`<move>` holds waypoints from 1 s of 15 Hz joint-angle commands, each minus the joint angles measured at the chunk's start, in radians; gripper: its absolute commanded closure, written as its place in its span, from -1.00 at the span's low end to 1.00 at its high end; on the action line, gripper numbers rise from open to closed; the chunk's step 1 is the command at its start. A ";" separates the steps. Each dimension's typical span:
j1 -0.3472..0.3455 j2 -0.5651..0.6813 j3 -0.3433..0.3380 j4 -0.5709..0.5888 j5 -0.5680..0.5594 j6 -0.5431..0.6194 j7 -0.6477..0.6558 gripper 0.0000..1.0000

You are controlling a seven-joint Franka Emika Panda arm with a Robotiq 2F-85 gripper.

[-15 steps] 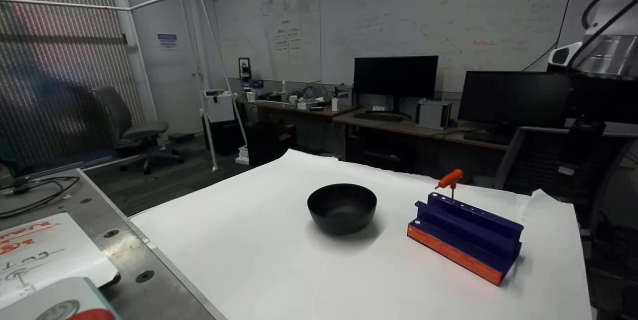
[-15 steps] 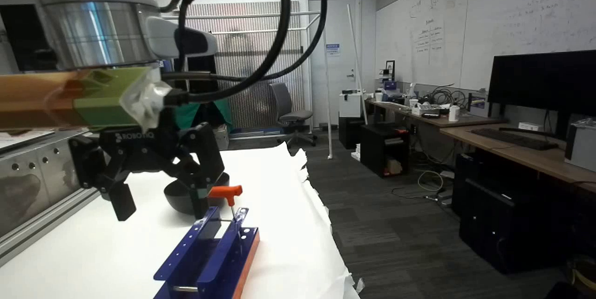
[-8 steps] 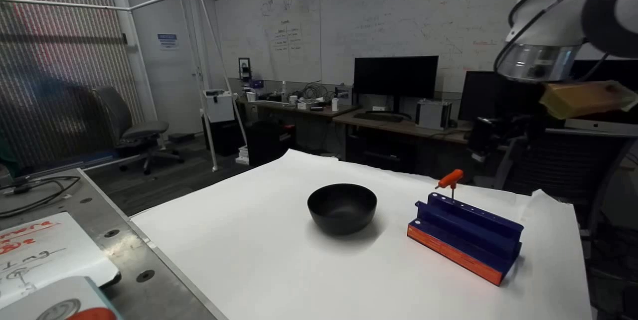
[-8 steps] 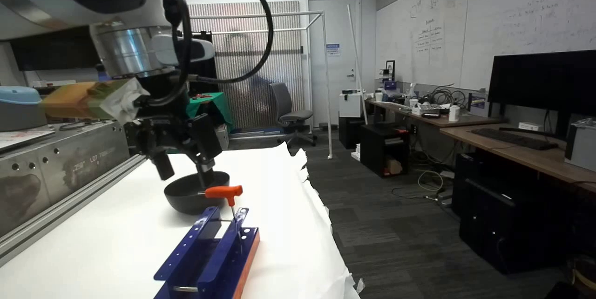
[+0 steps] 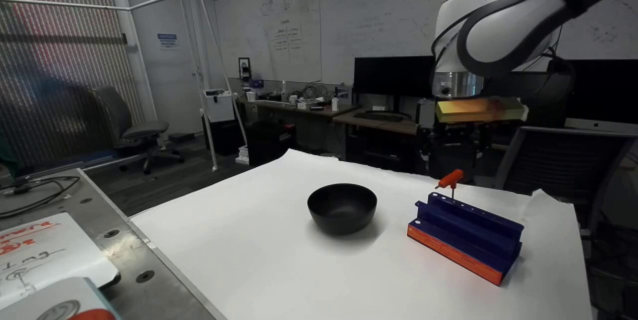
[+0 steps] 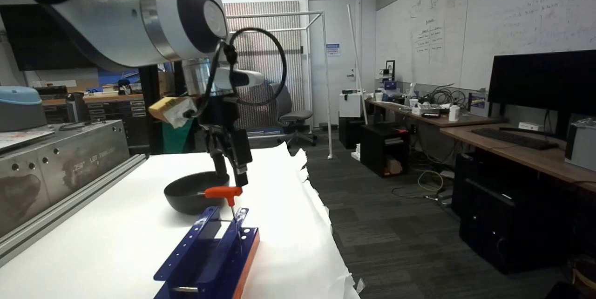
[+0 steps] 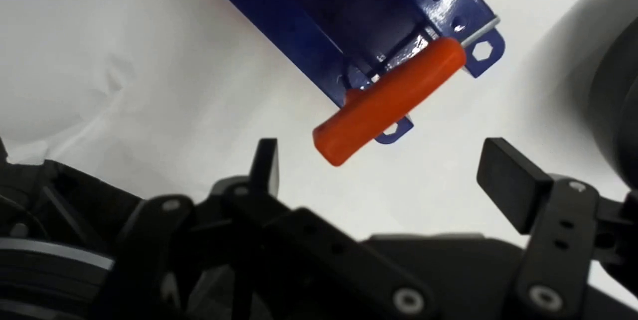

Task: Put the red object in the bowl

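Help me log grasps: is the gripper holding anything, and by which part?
Nothing: the gripper is open, and the red tool stands in the blue block.

the white-and-dark arm slopes downward in both exterior views and bends above the gripper. the silver-ringed wrist stands over the gripper, which points down. in the wrist view, its two fingers are spread wide, one to either side of a broad gap.

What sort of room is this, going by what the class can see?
Probably a robotics lab or research office: a robot arm in the foreground, a whiteboard bearing handwriting, and a monitor on a desk.
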 commanded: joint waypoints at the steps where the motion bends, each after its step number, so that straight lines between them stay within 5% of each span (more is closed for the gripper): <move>1: 0.033 0.112 -0.071 0.115 0.089 -0.095 0.064 -0.46; 3: 0.043 0.136 -0.095 0.125 0.123 -0.119 0.095 -0.39; 12: 0.108 0.087 -0.108 0.067 0.138 -0.116 0.209 0.97; 15: 0.117 0.029 -0.115 0.048 0.106 -0.126 0.241 0.92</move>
